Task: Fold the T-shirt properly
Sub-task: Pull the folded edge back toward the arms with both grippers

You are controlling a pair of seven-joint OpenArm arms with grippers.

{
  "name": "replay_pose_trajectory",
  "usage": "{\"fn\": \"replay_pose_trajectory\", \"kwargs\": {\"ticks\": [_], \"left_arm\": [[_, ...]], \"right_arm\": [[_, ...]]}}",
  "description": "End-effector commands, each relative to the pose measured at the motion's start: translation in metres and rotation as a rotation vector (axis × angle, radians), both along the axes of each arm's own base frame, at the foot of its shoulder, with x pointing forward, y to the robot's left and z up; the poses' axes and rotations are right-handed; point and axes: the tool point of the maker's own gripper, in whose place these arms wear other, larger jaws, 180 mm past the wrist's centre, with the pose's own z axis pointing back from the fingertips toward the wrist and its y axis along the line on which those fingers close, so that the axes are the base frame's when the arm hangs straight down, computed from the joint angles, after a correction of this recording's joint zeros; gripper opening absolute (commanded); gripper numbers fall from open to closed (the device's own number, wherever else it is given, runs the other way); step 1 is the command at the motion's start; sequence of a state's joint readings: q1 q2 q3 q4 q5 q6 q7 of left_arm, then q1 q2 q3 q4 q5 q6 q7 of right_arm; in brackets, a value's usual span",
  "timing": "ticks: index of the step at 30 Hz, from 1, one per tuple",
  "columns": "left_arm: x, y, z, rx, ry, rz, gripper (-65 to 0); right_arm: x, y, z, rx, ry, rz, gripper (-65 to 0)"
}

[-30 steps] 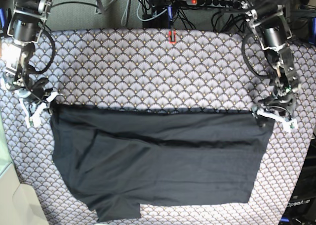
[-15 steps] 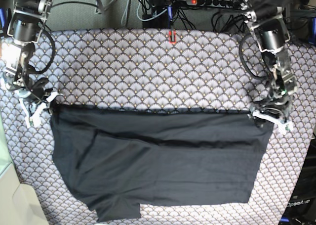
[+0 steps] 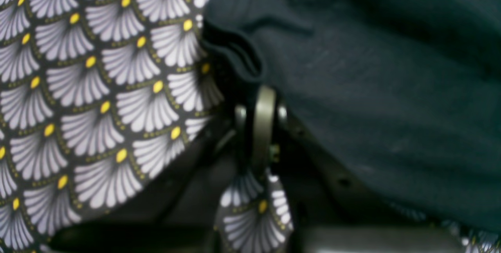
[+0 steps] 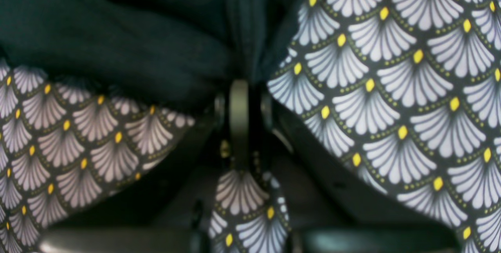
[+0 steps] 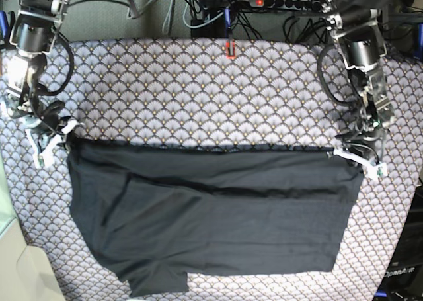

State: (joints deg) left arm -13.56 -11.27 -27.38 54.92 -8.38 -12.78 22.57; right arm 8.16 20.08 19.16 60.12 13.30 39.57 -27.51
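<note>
The dark T-shirt (image 5: 218,228) lies spread on the patterned tablecloth (image 5: 198,89), its upper band folded down over the body and one sleeve sticking out at the bottom left. On the right of the base view, my left gripper (image 5: 349,154) is at the shirt's top right corner. The left wrist view shows that gripper (image 3: 261,90) shut, with the T-shirt (image 3: 372,88) edge bunched at its tips. My right gripper (image 5: 61,134) is at the top left corner. In the right wrist view the right gripper (image 4: 238,84) is shut on gathered T-shirt (image 4: 117,37) fabric.
A power strip (image 5: 291,2) and cables run behind the table's far edge, and a small red mark (image 5: 230,48) sits at that edge. A pale object (image 5: 13,261) stands off the left side. A black box (image 5: 403,274) is at the lower right.
My left gripper has moved slightly in onto the shirt's top right corner and closed on it. The right arm barely moved, still holding its corner.
</note>
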Motion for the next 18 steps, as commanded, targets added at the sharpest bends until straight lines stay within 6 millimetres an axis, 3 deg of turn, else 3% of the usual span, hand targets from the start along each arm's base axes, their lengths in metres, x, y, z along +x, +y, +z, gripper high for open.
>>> {"fn": "replay_pose_trajectory", "kwargs": {"ticks": [1, 3, 15, 18], "left_arm": [[0.005, 0.009, 0.012, 0.02, -0.028, 0.005, -65.0], [-0.001, 0.009, 0.009, 0.025, -0.021, 0.004, -65.0], [-0.036, 0.004, 0.045, 0.124, -0.015, -0.06, -65.0], [-0.052, 0.016, 0.056, 0.155, -0.034, -0.032, -65.0]], "right_arm": [[-0.003, -0.007, 0.002, -0.027, 0.008, 0.01, -65.0], [-0.002, -0.009, 0.009, -0.046, -0.01, 0.019, -65.0], [-0.031, -0.009, 0.025, -0.14, -0.036, 0.08, -65.0], [-0.042, -0.011, 0.028, -0.164, -0.036, 0.099, -65.0]]}}
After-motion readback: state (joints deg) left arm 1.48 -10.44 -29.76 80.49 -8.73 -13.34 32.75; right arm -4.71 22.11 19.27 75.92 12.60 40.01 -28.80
